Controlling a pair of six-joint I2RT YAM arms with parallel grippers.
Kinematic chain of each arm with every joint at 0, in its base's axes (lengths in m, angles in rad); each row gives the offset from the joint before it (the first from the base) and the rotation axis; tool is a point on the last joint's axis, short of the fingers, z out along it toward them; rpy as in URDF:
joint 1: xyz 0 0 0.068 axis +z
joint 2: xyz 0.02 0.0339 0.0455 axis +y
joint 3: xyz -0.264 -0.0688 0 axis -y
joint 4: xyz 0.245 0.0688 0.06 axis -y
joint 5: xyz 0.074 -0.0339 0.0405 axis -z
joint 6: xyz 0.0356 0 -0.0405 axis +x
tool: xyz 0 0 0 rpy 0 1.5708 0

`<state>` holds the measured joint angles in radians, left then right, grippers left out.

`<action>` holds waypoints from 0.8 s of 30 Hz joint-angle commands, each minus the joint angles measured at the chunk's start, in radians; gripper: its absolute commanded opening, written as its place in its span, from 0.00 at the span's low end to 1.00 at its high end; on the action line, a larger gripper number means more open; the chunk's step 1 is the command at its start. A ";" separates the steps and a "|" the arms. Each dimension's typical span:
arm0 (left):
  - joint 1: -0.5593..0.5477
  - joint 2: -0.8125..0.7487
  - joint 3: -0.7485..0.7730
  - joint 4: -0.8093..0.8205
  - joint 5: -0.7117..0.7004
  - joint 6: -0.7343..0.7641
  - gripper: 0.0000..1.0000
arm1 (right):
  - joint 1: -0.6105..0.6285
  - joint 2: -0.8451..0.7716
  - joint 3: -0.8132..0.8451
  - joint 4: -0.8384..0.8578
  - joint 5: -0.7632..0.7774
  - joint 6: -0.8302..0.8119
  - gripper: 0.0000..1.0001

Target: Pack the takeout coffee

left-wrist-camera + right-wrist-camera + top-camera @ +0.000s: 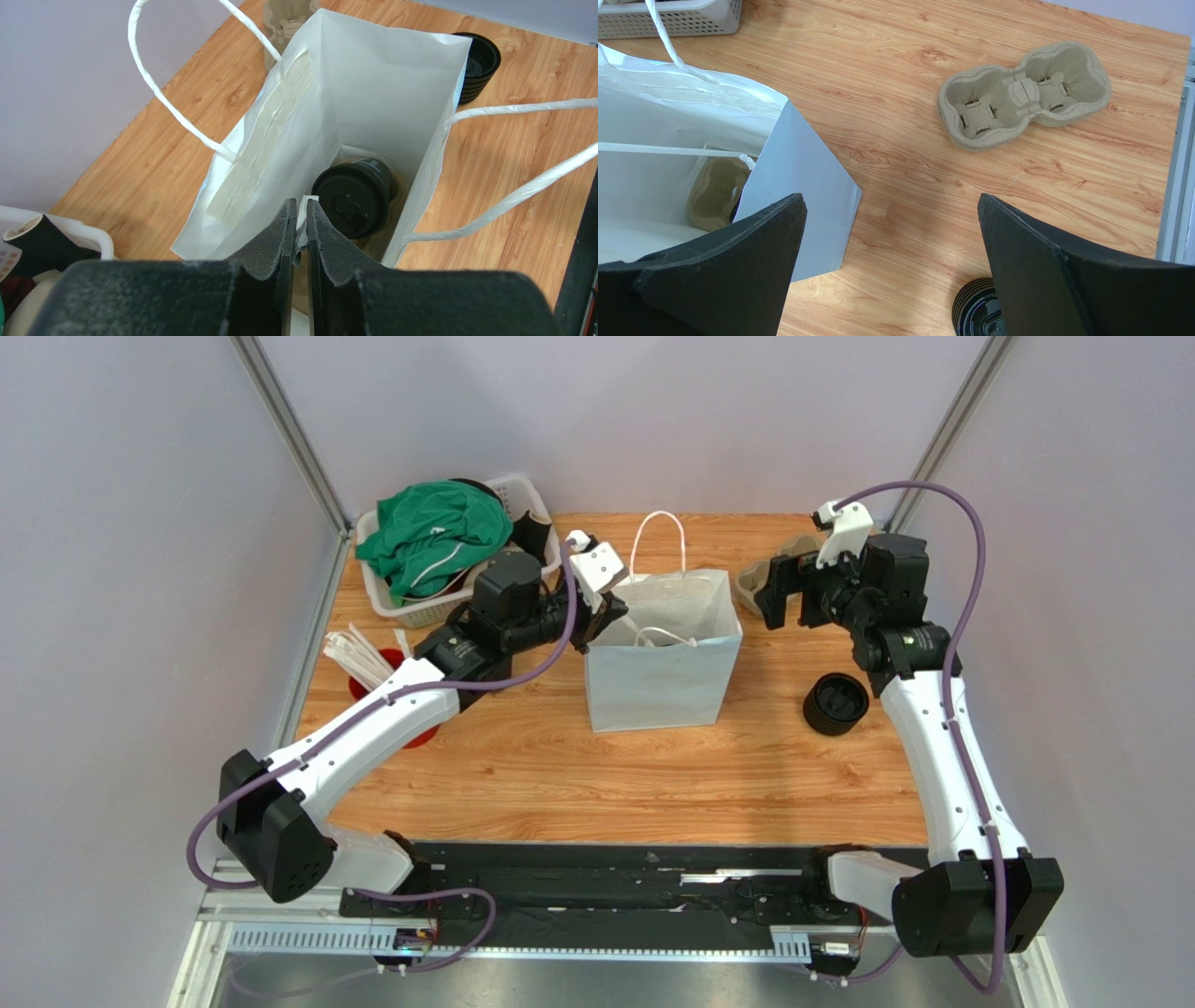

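Left claw (302, 211) has its fingers nearly together, holding a wrapped straw over the white paper bag (379, 91). Our right claw (891, 204) hangs spread wide and empty just beside the bag. We see the takeout coffee cup (353, 203) upright at the bag's bottom, seated, it seems, in a pulp carrier (718, 192). We judge the packing essentially done — only letting go of the straw and backing off is left.

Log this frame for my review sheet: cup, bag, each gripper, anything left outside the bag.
coffee cup: lidded, upright inside paper bag
left gripper: holding a wrapped straw over the bag
right gripper: open, empty, beside the bag
outside bag: cup carrier, stack of black lids
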<state>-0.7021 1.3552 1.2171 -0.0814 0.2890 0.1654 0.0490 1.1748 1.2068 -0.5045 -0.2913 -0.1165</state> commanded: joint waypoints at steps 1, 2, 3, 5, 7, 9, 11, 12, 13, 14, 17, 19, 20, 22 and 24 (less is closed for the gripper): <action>-0.007 0.009 -0.014 0.048 0.001 0.026 0.16 | -0.006 -0.003 0.004 0.018 -0.017 0.011 0.99; -0.007 0.009 -0.017 0.051 0.001 0.025 0.18 | -0.005 -0.003 0.004 0.017 -0.019 0.011 0.99; -0.008 0.009 -0.019 0.054 0.002 0.023 0.20 | -0.005 -0.001 0.004 0.017 -0.020 0.011 0.99; -0.007 0.012 -0.022 0.058 0.006 0.020 0.25 | -0.005 -0.001 0.004 0.015 -0.020 0.011 0.99; -0.007 0.015 -0.016 0.052 0.006 0.023 0.27 | -0.005 -0.003 0.004 0.017 -0.022 0.011 0.99; -0.005 0.018 -0.013 0.046 0.006 0.025 0.31 | -0.005 -0.004 0.004 0.017 -0.022 0.011 0.99; -0.005 0.019 -0.002 0.035 0.004 0.026 0.33 | -0.005 -0.003 0.004 0.017 -0.022 0.011 0.99; -0.007 0.018 0.001 0.031 0.003 0.029 0.34 | -0.005 -0.006 0.004 0.017 -0.022 0.009 0.99; -0.007 0.016 0.007 0.028 -0.001 0.029 0.34 | -0.005 -0.006 0.004 0.017 -0.022 0.009 0.99; -0.007 0.015 0.010 0.025 -0.001 0.031 0.35 | -0.005 -0.004 0.004 0.017 -0.022 0.009 0.99; -0.005 0.009 0.027 0.003 -0.013 0.037 0.40 | -0.005 -0.007 0.004 0.017 -0.022 0.009 0.99; -0.005 0.004 0.050 -0.017 -0.025 0.049 0.50 | -0.005 -0.010 0.004 0.017 -0.022 0.009 0.99; -0.005 -0.001 0.061 -0.026 -0.045 0.054 0.54 | -0.005 -0.012 0.004 0.017 -0.022 0.009 0.99; -0.005 -0.007 0.096 -0.055 -0.062 0.066 0.60 | -0.005 -0.015 0.004 0.015 -0.023 0.009 0.99; -0.002 -0.018 0.119 -0.075 -0.082 0.072 0.64 | -0.005 -0.015 0.004 0.015 -0.025 0.008 0.99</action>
<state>-0.7021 1.3701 1.2530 -0.1345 0.2485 0.2008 0.0490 1.1748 1.2068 -0.5045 -0.2989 -0.1165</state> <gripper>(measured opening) 0.625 0.989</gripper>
